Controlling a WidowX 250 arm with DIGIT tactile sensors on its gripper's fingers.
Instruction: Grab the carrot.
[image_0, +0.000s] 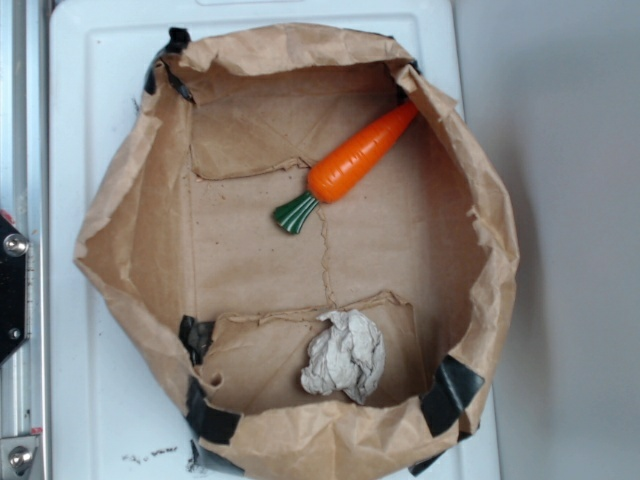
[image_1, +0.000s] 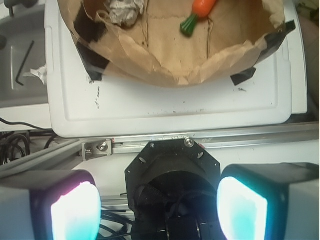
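Note:
The carrot (image_0: 352, 165) is glossy orange with a dark-green stem end. It lies slanted in the far right part of a brown paper bag tray (image_0: 140, 230), tip against the upper right wall. In the wrist view the carrot (image_1: 200, 9) shows only partly at the top edge, stem toward me. My gripper (image_1: 159, 207) is open and empty, its two glowing pads (image_1: 75, 212) wide apart, well back from the bag, above the robot's black base. The gripper does not show in the exterior view.
A crumpled grey-white paper ball (image_0: 345, 357) lies in the bag near its front wall, also in the wrist view (image_1: 123, 11). The bag sits on a white board (image_1: 165, 107). An aluminium rail (image_1: 150, 145) and cables lie between board and gripper.

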